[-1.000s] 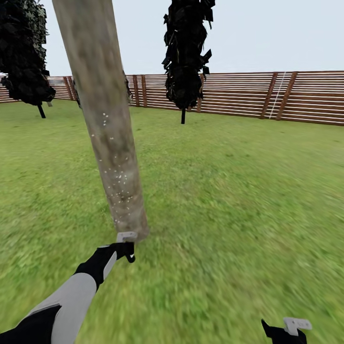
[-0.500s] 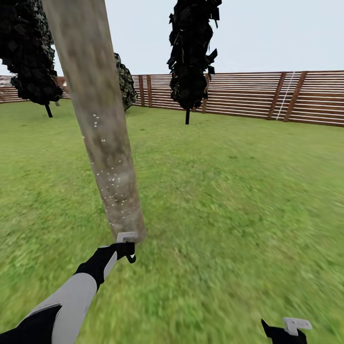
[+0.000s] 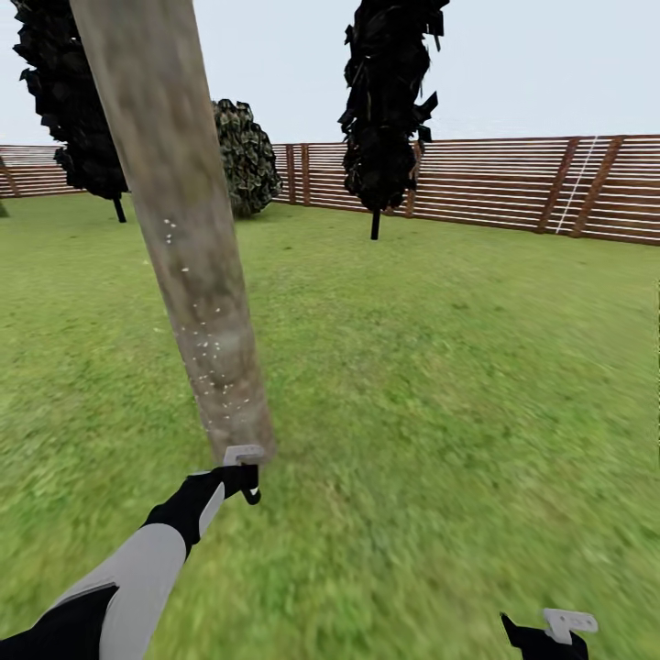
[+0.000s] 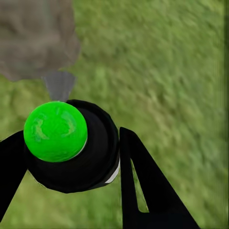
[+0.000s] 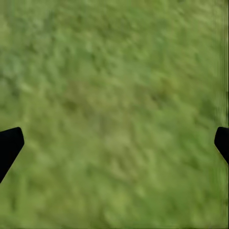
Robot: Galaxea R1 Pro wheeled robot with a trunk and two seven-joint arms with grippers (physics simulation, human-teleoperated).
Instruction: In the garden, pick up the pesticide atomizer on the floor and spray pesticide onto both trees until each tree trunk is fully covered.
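Grass (image 3: 440,385) fills the lower frame of the head view, with a slatted fence (image 3: 513,188) across the back and dark slim trees (image 3: 390,110) standing before it. At the upper left, the thick tree trunk (image 3: 188,238) leans, its long axis running from the top left corner down toward lower centre, top tilted leftward; pale specks dot its lower part. Just below its foot sits the left gripper (image 3: 240,477), fingers pinched on the spray bottle (image 4: 71,148). In the left wrist view the bottle appears end-on, a dark round body with a bright green cap, flanked by black fingers (image 4: 143,186), its grey nozzle pointing at the trunk base close ahead. To spray well, the arm should probably sweep the nozzle up along the lean and work around the trunk, since only part looks speckled. At the lower right corner, the right gripper (image 3: 550,634) hangs over grass, spread wide and empty.
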